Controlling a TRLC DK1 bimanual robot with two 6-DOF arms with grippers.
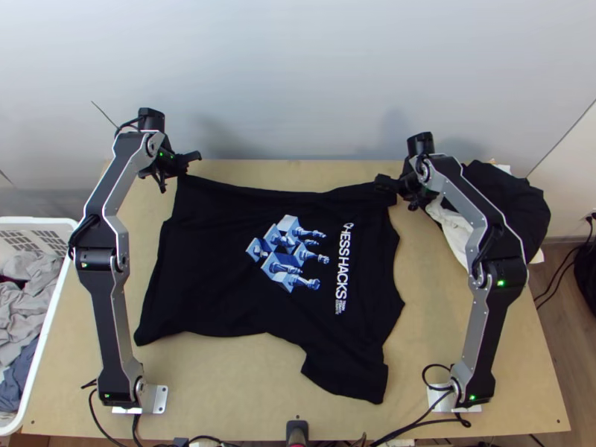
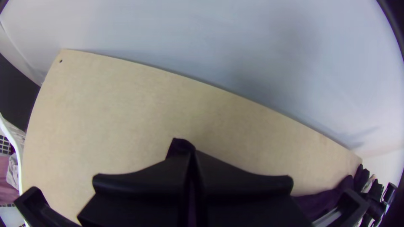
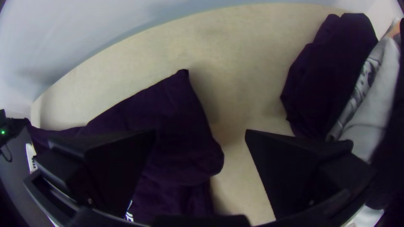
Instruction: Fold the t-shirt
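Light wooden table (image 1: 216, 384) with a black t-shirt (image 1: 201, 246) spread across its middle, the blue-and-white chess-piece graphic (image 1: 287, 257) and white lettering (image 1: 343, 261) facing up. The hem end of the garment lies toward the left arm's side and the collar end toward the right arm's side; one short sleeve (image 1: 354, 380) points toward the near edge of the table, and the other side of the shirt runs along the far edge. The left gripper (image 1: 181, 171) is at the far hem corner of the t-shirt; in the left wrist view its two fingers meet, pinching the cloth, with a small dark tip of fabric (image 2: 182, 145) protruding beyond them. The right gripper (image 1: 397, 192) is at the far sleeve; in the right wrist view its fingers stand wide apart, part of the sleeve (image 3: 185, 113) appearing in the gap. Beside the right arm, a bunched black cloth (image 1: 514, 201) lies with a white cloth (image 1: 451, 223) at the table's side. Beside the table, on the left arm's side, a white laundry basket (image 1: 45, 221) holds crumpled grey clothes (image 1: 30, 298).
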